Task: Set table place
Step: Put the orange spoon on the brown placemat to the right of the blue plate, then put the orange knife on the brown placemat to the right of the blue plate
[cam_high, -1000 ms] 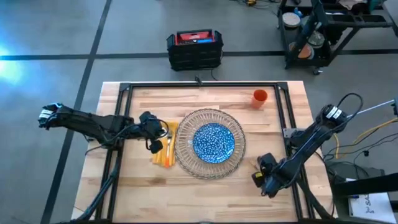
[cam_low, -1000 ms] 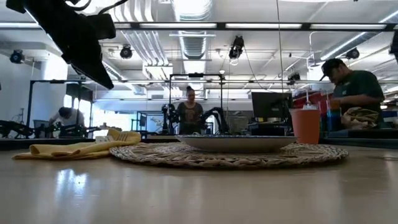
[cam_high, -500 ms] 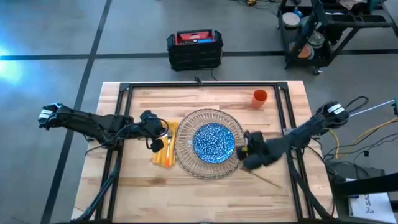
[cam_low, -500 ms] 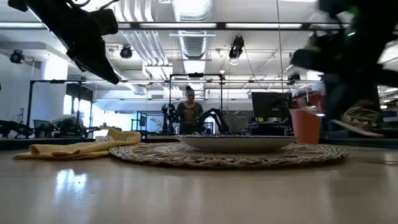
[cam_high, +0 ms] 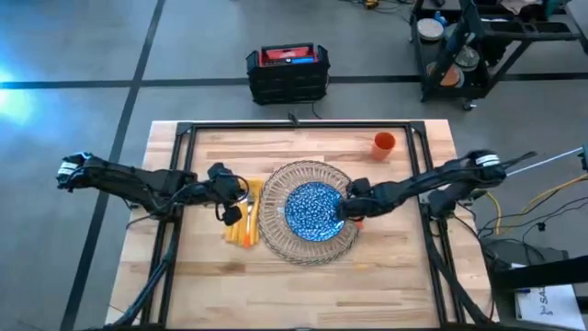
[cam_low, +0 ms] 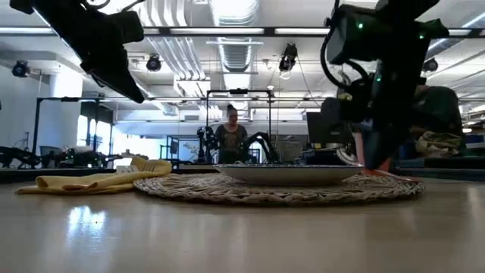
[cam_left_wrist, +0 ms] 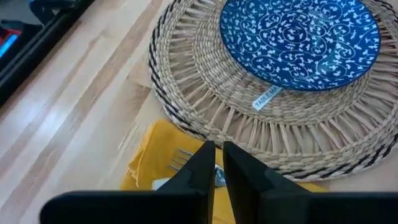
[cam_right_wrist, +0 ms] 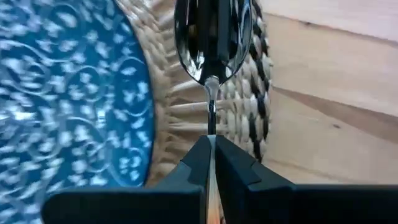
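Observation:
A blue-patterned plate (cam_high: 315, 210) sits on a round woven placemat (cam_high: 276, 230) in the middle of the table (cam_high: 303, 276). To the mat's left lies a yellow napkin (cam_high: 241, 230) with orange-handled cutlery on it; a fork (cam_left_wrist: 180, 159) shows there. A small orange cup (cam_high: 383, 142) stands at the far right. My left gripper (cam_left_wrist: 217, 152) hangs shut above the napkin, raised off the table. My right gripper (cam_right_wrist: 211, 143) is at the plate's right side, shut on a spoon (cam_right_wrist: 213, 43). My right gripper pinches the spoon's thin neck (cam_right_wrist: 211, 121) just behind the bowl, between its two fingers. The fingers come from the table's right, slanting down, and lie along the spoon. The bowl sticks out past the fingertips over the placemat's right rim (cam_right_wrist: 249, 99).
A black frame (cam_high: 303, 129) runs round the tabletop's far part and sides. Bare wood lies along the near edge and at the right of the mat. People and workbenches show in the room behind, off the table.
My right gripper has swung from the table's near right corner toward the left and far side, ending at the plate's right side. My left gripper has stayed above the napkin.

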`<state>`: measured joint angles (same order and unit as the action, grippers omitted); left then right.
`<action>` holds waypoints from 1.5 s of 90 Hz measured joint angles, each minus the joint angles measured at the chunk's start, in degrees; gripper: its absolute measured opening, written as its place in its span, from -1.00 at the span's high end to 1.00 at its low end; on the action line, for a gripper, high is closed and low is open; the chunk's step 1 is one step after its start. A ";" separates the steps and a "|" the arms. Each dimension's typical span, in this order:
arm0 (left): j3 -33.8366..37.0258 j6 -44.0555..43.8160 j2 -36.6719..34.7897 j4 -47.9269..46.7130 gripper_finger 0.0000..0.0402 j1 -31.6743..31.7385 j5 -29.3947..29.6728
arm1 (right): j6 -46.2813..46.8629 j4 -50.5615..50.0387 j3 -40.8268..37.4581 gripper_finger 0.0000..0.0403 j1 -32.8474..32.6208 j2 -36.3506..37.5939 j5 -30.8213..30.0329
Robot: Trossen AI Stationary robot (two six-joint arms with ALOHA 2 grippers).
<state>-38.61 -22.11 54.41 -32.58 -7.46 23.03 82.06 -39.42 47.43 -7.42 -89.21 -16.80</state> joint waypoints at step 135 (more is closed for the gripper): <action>0.20 -6.73 0.02 -4.69 0.90 -0.04 -0.99 | -29.09 -11.85 0.14 0.01 -29.83 -0.15 28.23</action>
<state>-38.41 -28.84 54.43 -37.28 -7.51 22.04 52.98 -51.27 47.57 -37.26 -89.36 11.43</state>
